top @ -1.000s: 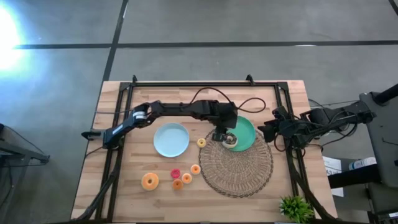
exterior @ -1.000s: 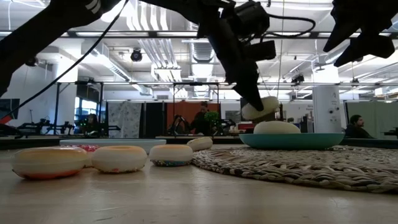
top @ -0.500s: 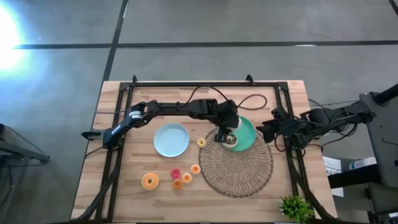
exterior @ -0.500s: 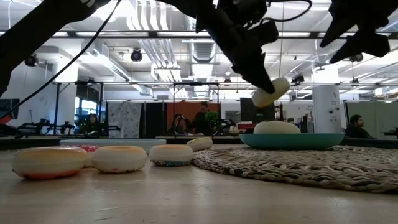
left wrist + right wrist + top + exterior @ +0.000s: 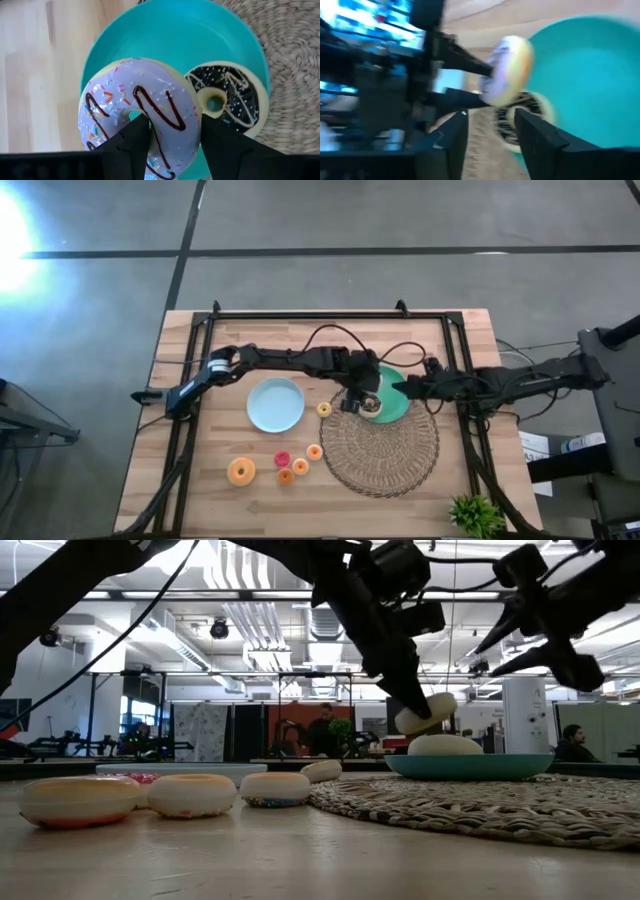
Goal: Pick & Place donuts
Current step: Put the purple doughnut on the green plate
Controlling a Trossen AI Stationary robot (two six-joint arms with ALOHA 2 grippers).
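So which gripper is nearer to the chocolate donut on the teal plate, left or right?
Left. The left gripper hangs just above the chocolate donut, holding a lilac donut. The right gripper is over the teal plate, farther off.

Looked like robotics lab in open industrial hall: exposed ceiling ducts (image 5: 250, 625), strip lights, concrete floor (image 5: 320, 220), other rigs (image 5: 90, 745) behind, seated people (image 5: 322, 732) in background.

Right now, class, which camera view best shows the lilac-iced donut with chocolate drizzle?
The left wrist view: the lilac-iced donut fills it, icing and sprinkles clear, gripped by the left gripper above the teal plate. The low view shows only its pale edge, the right wrist view a blur, the high view a speck.
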